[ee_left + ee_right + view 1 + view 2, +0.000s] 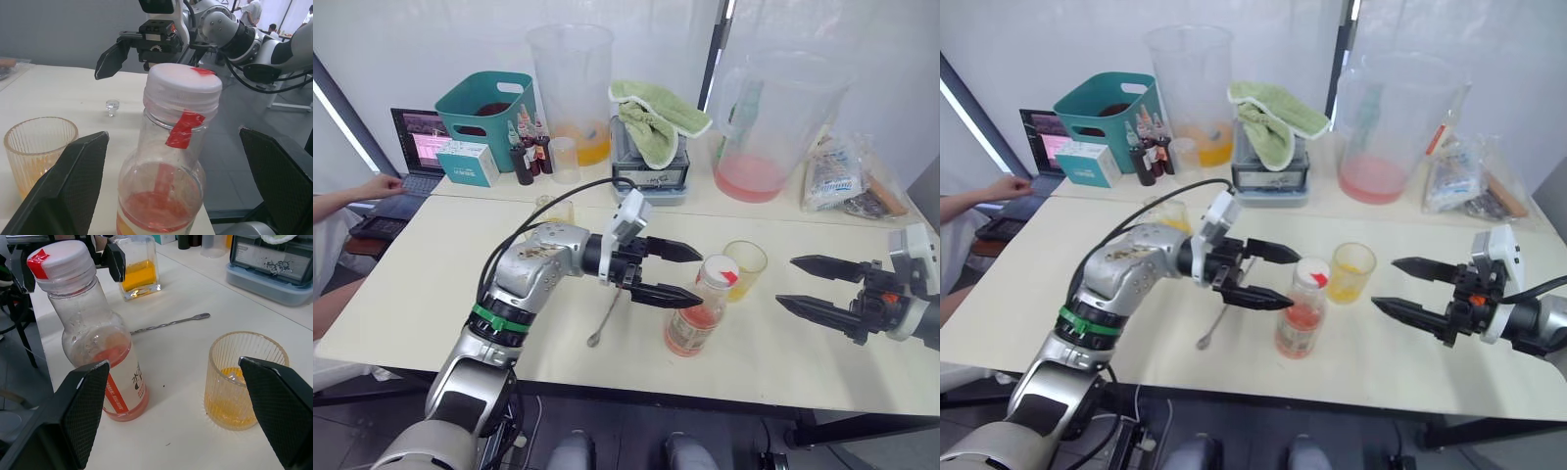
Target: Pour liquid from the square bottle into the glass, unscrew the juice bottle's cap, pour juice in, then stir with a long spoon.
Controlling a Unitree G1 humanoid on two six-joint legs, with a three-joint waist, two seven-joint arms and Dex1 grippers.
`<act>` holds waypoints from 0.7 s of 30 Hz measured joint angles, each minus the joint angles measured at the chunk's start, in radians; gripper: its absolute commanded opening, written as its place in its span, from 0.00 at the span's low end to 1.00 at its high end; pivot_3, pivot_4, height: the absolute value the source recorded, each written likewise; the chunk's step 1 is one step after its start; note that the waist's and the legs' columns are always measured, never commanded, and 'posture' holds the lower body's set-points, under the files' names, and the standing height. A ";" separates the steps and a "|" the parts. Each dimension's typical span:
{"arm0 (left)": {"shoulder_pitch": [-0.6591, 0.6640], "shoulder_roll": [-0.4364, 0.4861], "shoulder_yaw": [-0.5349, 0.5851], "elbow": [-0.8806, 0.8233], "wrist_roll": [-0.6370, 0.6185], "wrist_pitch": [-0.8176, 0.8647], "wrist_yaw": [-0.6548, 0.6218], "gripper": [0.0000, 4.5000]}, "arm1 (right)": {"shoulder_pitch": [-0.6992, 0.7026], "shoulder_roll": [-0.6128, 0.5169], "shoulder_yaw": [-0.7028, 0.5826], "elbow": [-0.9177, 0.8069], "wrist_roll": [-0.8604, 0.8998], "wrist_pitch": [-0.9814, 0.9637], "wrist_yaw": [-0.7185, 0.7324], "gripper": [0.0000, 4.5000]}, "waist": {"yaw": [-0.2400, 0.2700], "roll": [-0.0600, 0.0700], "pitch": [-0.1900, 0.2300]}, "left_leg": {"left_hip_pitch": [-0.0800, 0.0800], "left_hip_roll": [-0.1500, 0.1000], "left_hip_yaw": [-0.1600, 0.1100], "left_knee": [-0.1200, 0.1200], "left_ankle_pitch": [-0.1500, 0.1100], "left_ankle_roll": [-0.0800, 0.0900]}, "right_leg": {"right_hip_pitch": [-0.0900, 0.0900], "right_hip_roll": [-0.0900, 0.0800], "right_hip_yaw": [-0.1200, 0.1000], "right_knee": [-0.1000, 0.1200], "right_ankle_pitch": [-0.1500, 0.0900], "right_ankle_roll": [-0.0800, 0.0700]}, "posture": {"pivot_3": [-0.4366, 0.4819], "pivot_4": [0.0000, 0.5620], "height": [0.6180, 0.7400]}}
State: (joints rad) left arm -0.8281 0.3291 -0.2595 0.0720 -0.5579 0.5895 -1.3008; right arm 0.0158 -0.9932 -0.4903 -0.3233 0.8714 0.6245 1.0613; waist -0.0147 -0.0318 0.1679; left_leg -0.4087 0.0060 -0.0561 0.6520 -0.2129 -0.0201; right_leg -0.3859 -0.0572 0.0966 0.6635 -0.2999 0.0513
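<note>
The juice bottle (pixel 693 318) stands upright on the cream table (pixel 431 274), about half full of pink-orange liquid. Its white cap (pixel 718 272) with a red mark is on. My left gripper (pixel 701 274) is open, its two fingers level with the cap and neck, one on each side, not touching. Just behind the bottle is the ribbed glass (pixel 745 266) with some yellow liquid. To the right, my right gripper (pixel 786 282) is open and empty, pointing at the bottle and glass. The long spoon (pixel 608 311) lies flat under my left arm. The square bottle (pixel 138 268), half full of yellow liquid, stands behind that arm.
Along the back are a teal basket (pixel 487 103), dark dropper bottles (pixel 529 157), two large clear pitchers (pixel 573 88) (pixel 773 127), a green cloth (pixel 656 117) on a box and snack bags (pixel 847 176). A person's hand (pixel 377 184) rests at a laptop on the left. A small clear stopper (pixel 112 105) lies on the table.
</note>
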 measured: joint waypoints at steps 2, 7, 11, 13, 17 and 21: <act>0.000 -0.018 -0.007 0.005 0.009 -0.007 0.000 1.00 | 0.014 0.007 0.000 -0.019 -0.006 0.000 -0.005 0.99 | 0.000 0.000 0.000 | 0.000 0.000 0.000 0.000 0.000 0.000 | 0.000 0.000 0.000 0.000 0.000 0.000 | 0.48 0.27 1.00; -0.005 -0.062 -0.018 0.035 0.040 -0.026 0.004 1.00 | 0.051 0.033 -0.003 -0.059 -0.007 0.001 -0.035 0.99 | 0.001 0.000 0.000 | -0.001 -0.001 -0.001 0.001 0.000 0.000 | 0.000 0.000 0.000 0.000 0.000 0.000 | 0.48 0.27 1.00; -0.026 -0.080 -0.019 0.053 0.047 -0.026 0.002 1.00 | 0.071 0.044 -0.009 -0.088 -0.005 0.006 -0.048 0.99 | 0.000 0.000 0.000 | -0.001 -0.001 -0.001 0.001 0.000 0.000 | 0.000 0.000 0.000 0.000 0.000 0.000 | 0.48 0.27 1.00; -0.026 -0.084 -0.019 0.058 0.047 -0.025 0.001 0.94 | 0.073 0.046 -0.017 -0.090 -0.005 0.009 -0.059 1.00 | 0.000 0.000 0.000 | -0.001 -0.001 -0.001 0.001 0.000 0.000 | 0.000 0.000 0.000 0.000 0.000 0.000 | 0.48 0.27 1.00; -0.026 -0.101 -0.025 0.064 0.048 -0.024 -0.005 0.67 | 0.073 0.047 -0.033 -0.105 -0.002 0.017 -0.070 1.00 | 0.000 0.000 0.000 | -0.001 -0.001 -0.001 0.001 0.000 0.000 | 0.000 0.000 0.000 0.000 0.000 0.000 | 0.48 0.27 1.00; -0.027 -0.105 -0.032 0.069 0.063 -0.046 -0.006 0.38 | 0.069 0.052 -0.034 -0.119 0.008 0.027 -0.085 1.00 | 0.000 0.000 0.000 | 0.000 -0.001 -0.001 0.001 0.000 0.000 | 0.000 0.000 0.000 0.000 0.000 0.000 | 0.48 0.27 1.00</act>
State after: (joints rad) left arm -0.8551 0.2240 -0.2916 0.1412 -0.4945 0.5434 -1.3064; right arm 0.0847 -0.9413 -0.5239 -0.4425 0.8795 0.6515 0.9767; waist -0.0145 -0.0318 0.1678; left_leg -0.4092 0.0051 -0.0570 0.6530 -0.2129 -0.0201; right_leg -0.3856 -0.0575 0.0967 0.6638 -0.2998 0.0517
